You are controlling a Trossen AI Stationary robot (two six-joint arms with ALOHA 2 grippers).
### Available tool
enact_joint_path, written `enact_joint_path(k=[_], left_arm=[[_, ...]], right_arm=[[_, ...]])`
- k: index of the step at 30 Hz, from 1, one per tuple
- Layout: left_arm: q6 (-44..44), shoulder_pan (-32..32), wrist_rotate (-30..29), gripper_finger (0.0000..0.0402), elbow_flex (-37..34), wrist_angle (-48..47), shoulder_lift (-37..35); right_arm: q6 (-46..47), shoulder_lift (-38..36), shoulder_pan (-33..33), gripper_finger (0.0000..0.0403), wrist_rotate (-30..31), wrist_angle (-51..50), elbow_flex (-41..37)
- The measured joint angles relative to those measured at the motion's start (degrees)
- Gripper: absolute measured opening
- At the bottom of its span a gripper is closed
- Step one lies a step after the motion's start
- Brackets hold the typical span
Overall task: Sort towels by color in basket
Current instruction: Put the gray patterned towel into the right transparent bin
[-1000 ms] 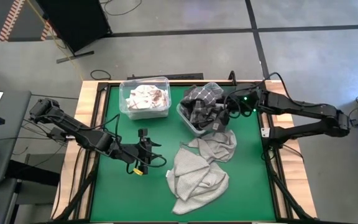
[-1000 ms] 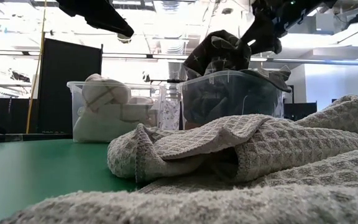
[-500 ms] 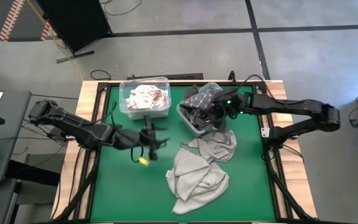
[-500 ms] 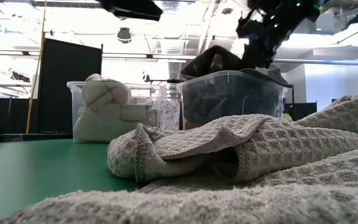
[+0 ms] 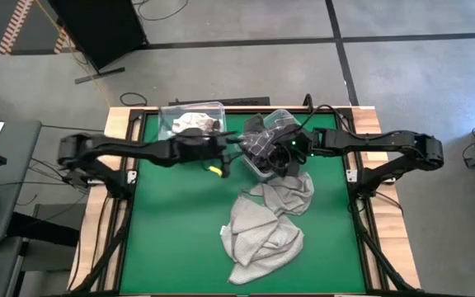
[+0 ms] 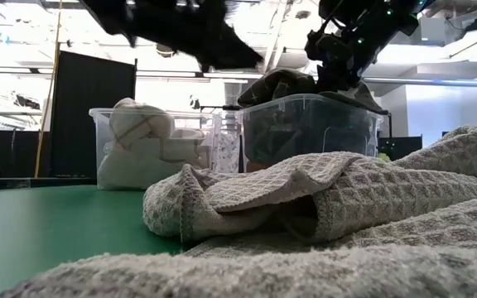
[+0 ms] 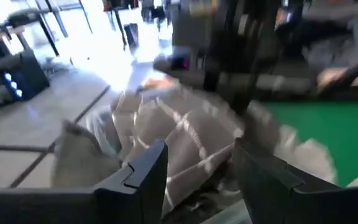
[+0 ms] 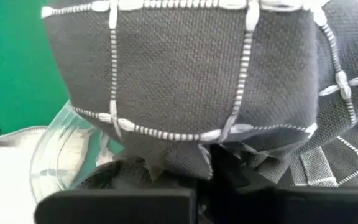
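1. The dark grey towels with thin white checked lines (image 5: 264, 140) lie heaped in the clear plastic bin on the right (image 5: 250, 165), at the far middle of the green table top (image 5: 171, 231); the heap rises above the bin's rim.
2. The right gripper (image 5: 289, 157) is pushed down into that heap from the bin's right side. Its wrist view is filled by dark checked cloth (image 8: 185, 74) directly ahead of it. Its fingers have closed in the folds, but it cannot be told whether cloth is caught.
3. The left gripper (image 7: 194, 171) hangs at the dark bin's left edge, past the clear plastic bin on the left (image 5: 171, 115), which holds pale cream checked towels (image 7: 179, 137). Its fingers stand apart with nothing between them.
4. Two light grey waffle-weave towels (image 5: 262, 231) lie loose on the table, near the dark bin and on its near side. They spread from the dark bin toward the table's near edge.
5. Judged from this, the loose grey towels lie closer to the right arm; the left arm must reach across the table for them.
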Motion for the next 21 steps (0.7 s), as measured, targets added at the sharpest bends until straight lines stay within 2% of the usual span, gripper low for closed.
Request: enact_joint_path(k=[6, 12, 17, 21], left_arm=[[7.56, 0.73, -0.55, 0.0174, 8.86, -0.43, 10.58], [8.46, 2.38, -0.33, 0.0174, 20.9, -14.01, 21.0], [8.71, 2.53, 1.01, 0.0173, 28.37, -20.78, 26.2], [9.15, 2.53, 1.21, 0.0173, 30.22, -22.34, 27.85]], right_arm=[[1.28, -0.15, 0.42, 0.0042, 0.02, -0.21, 0.0], [1.43, -0.15, 1.15, 0.0049, 0.0, -1.8, 0.0], [1.43, -2.27, 1.08, 0.005, -0.04, -5.93, 0.0], [0.0, -6.87, 1.08, 0.0052, -0.02, -8.75, 0.22]])
